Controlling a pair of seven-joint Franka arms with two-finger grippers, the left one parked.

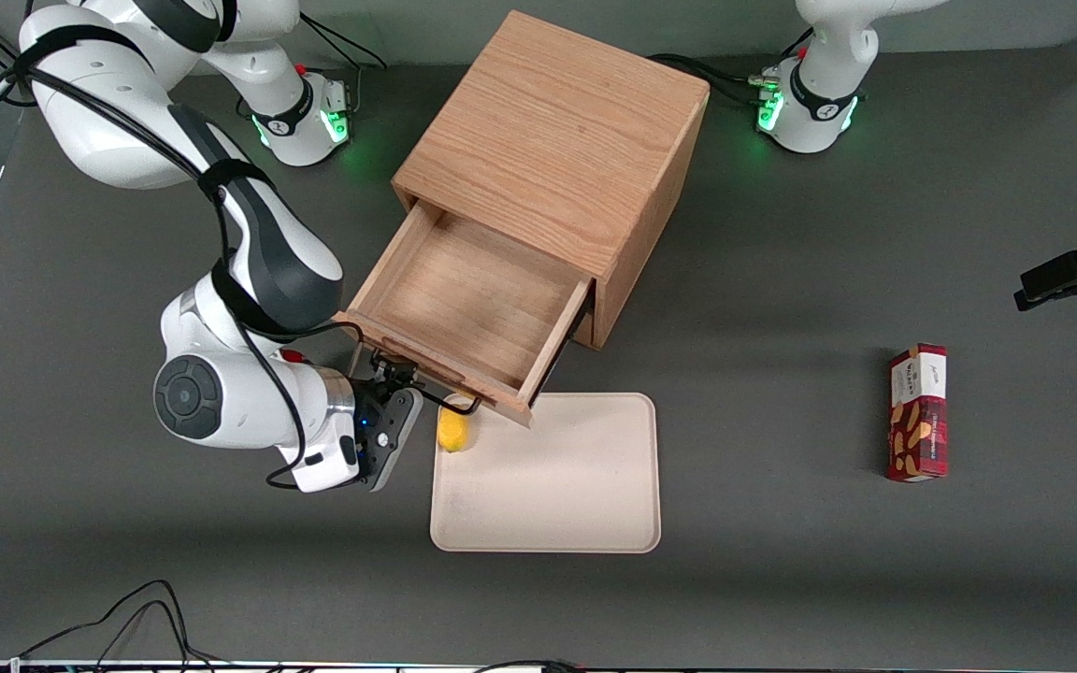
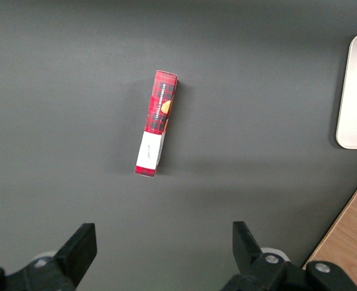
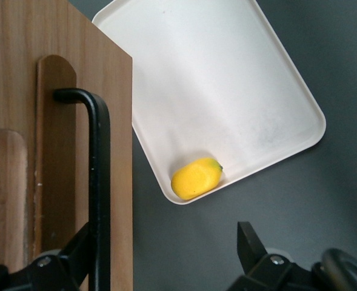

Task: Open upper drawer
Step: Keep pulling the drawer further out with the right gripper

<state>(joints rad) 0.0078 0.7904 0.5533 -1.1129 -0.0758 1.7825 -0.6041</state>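
front view: upper drawer [image 1: 473,304] pulled well out of the cabinet [image 1: 557,159] — gripper [image 1: 395,374] at its black handle [image 3: 98,182], jaws spread open around the bar

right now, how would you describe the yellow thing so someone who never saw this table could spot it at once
Start at the wooden cabinet with its upper drawer pulled out. Just in front of that drawer lies a cream tray, and the gripper sits at the drawer's black handle. The small lemon rests in the tray's corner nearest the gripper, the only yellow, rounded thing there.
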